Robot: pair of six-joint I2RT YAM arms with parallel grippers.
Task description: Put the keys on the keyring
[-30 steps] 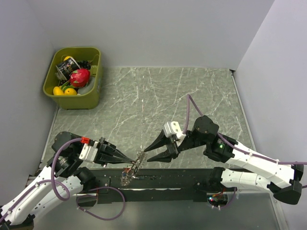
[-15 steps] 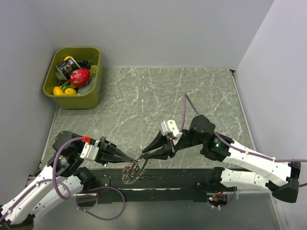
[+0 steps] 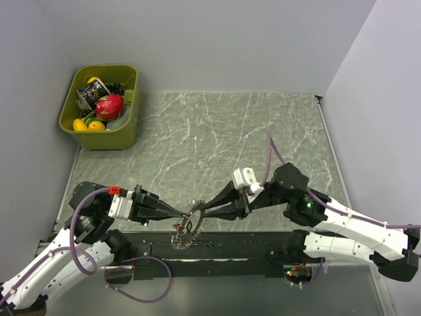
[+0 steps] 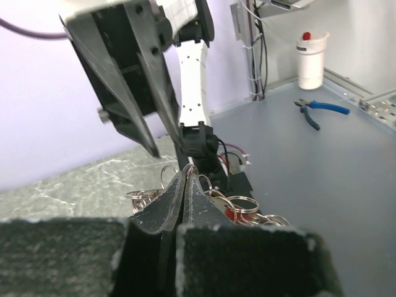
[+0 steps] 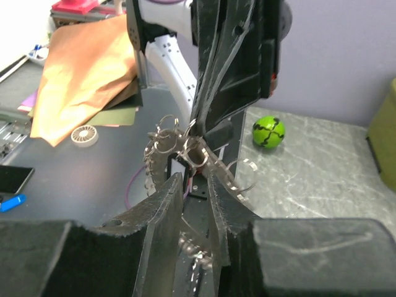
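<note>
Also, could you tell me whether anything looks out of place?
The keyring, pinched by the left tool, dangles partly over the black rail beyond the marble tabletop's near edge, rather than above the work surface.

My table [image 3: 263,131] is a grey-green slab with white veins running all over it, kind of a marble look. Up in the upper left of the overhead view an olive-green bin [image 3: 108,139] sits on it, tucked right into the corner. A black strip [image 3: 230,249] runs along the bottom edge of the slab. From my right wrist cam, a small green ball [image 5: 268,132] with black markings rests on the marble at the right-middle of the frame.
</note>
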